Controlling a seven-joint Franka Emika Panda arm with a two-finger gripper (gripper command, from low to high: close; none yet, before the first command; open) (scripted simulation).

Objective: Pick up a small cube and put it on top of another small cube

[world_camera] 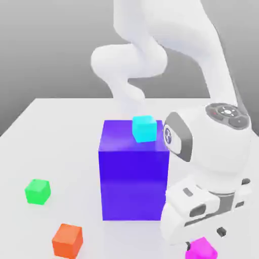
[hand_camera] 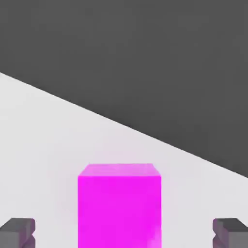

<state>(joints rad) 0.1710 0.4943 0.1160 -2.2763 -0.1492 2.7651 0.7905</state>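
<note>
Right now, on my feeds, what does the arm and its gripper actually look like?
The arm is glossy white, built of thick rounded segments. The wrist housing has a dark grey side panel and a grey round cap with small red marks on top. The gripper has a white blocky body; in the hand view its fingertips are dark grey and ridged. No cables show.

Inspection finding: no legible text, label, brand mark, number or sign appears in either view, except a small round logo on the arm's dark grey side panel. The faces of the magenta cube [hand_camera: 119,206], green cube [world_camera: 37,191], orange cube [world_camera: 67,240], cyan cube [world_camera: 144,128] and the large blue block [world_camera: 132,172] beneath the cyan cube are plain, unmarked colour. The white arm housing [world_camera: 212,152] beside the blue block carries a round dark control cluster on its top; its small marks cannot be read as characters. The worktop [world_camera: 50,131] bears no markings.
</note>
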